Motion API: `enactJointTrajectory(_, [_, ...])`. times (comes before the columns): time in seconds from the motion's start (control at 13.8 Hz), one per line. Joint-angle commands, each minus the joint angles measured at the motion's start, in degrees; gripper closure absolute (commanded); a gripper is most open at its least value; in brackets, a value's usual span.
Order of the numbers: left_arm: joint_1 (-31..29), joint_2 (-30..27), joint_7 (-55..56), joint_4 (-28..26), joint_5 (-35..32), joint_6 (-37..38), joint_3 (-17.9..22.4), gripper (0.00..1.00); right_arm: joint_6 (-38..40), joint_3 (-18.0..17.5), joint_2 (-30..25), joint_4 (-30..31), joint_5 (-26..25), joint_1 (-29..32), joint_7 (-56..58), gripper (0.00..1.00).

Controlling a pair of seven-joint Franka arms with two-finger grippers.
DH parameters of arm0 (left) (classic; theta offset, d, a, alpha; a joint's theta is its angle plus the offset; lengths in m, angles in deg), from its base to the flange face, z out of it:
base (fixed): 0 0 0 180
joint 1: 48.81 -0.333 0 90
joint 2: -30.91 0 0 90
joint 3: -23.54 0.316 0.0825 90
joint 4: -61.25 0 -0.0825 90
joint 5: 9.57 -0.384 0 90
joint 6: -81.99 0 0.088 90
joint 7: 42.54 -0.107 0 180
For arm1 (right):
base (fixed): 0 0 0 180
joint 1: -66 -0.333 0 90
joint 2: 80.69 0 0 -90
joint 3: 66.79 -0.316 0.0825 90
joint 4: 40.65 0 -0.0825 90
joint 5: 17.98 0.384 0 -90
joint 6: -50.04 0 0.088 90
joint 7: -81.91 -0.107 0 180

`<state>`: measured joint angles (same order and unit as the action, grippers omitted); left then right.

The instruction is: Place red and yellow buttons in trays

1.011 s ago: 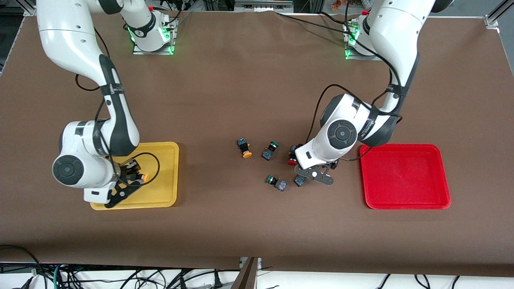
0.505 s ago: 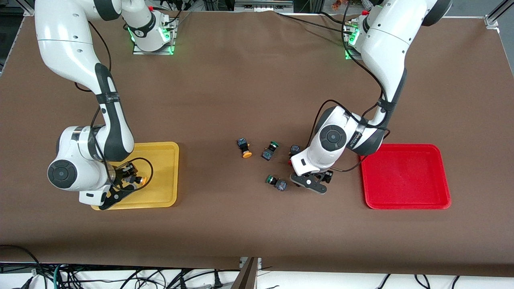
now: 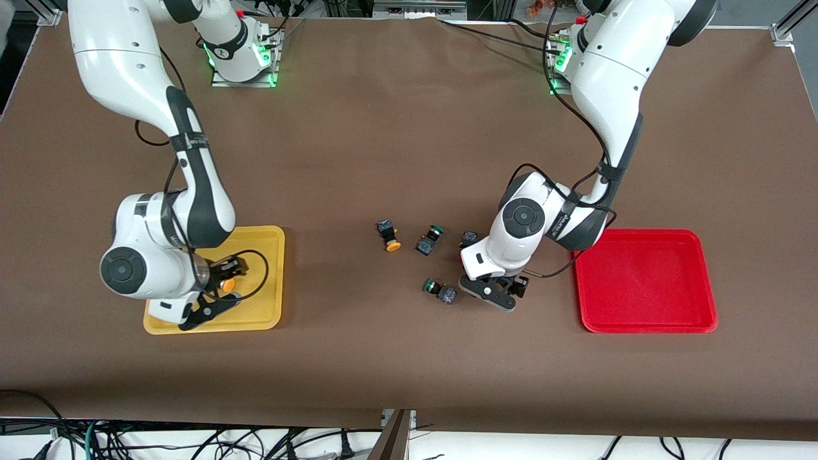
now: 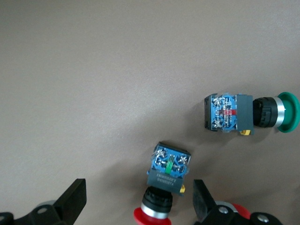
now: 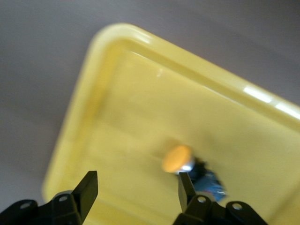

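Nearest the front camera, the right gripper (image 3: 214, 300) hangs over the yellow tray (image 3: 268, 316), its jaws apart and holding nothing; a yellow-capped button (image 5: 187, 166) lies on the tray floor just under one fingertip. A lift from here would not clip that button or drag it toward the rim.

Toward the middle of the table, the left gripper (image 3: 495, 291) hovers low with its jaws wide apart, straddling a red-capped button (image 4: 164, 187) that lies on its side on the brown table (image 3: 383, 128). One finger sits close beside the button's body, so an off-centre close could pivot it and squirt it out instead of clamping it. A second red cap (image 4: 240, 210) peeks out right by the same finger and may get nudged. A green-capped switch (image 3: 439, 289) lies just beside the gripper, within reach of a stray bump.

Farther from the camera lie another yellow-capped button (image 3: 388, 236), a second green-capped switch (image 3: 429, 239) and a dark switch body (image 3: 468, 238).

The red tray (image 3: 645, 322), toward the left arm's end, holds no buttons.
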<state>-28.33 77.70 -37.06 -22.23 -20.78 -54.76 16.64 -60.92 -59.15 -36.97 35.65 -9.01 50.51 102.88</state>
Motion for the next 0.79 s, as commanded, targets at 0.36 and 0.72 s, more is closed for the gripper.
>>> enactJointTrajectory(0.36, [0.9, 3.0, 0.3, 2.0, -1.3, -2.9, 0.6, 0.0, 1.0, -8.3, -1.1, 0.7, 4.4, -1.4, -18.5, 0.22])
enactJointTrajectory(0.72, [0.9, 3.5, 0.3, 2.0, -1.4, -3.0, 0.6, 0.02, -4.7, -8.2, -0.6, 0.8, 3.9, -9.0, -31.0, 0.22])
